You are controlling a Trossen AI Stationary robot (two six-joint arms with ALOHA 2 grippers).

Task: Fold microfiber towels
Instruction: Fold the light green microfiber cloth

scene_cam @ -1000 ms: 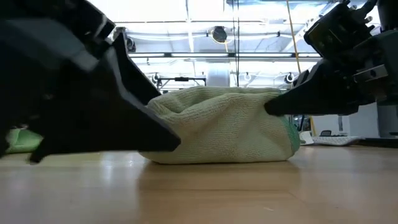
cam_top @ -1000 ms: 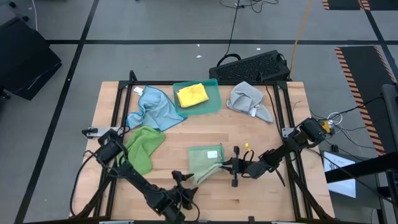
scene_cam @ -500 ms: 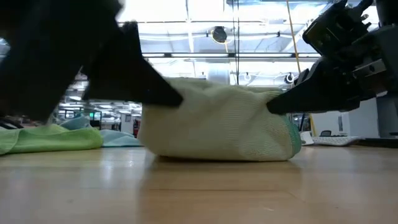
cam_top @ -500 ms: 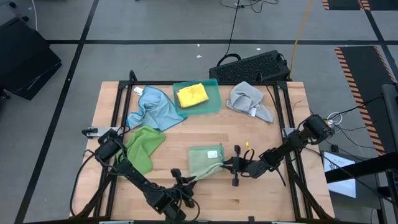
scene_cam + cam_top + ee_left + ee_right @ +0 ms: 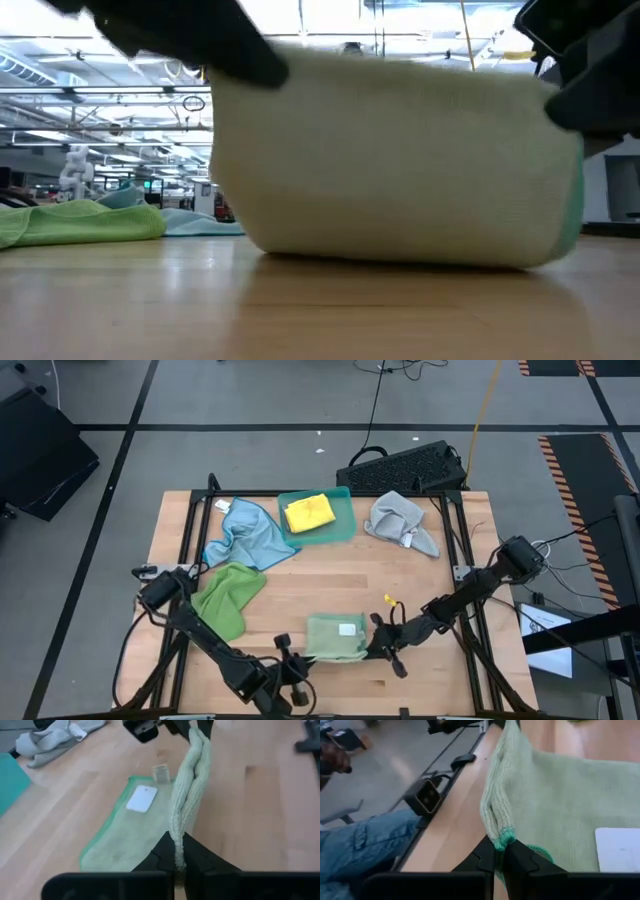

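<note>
At lower centre of the high view, the pale green towel [image 5: 337,637] is pinched at its left edge by the left gripper [image 5: 295,661], and at its right edge by the right gripper [image 5: 378,647], both clamped tight.

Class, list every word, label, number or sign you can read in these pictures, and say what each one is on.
No text can be read in any view.
White tag on the pale green towel: looks blank, nothing legible.
Tag on the grey towel: too small to read.
Signs in the room behind the table, low view: too blurred to read.
</note>
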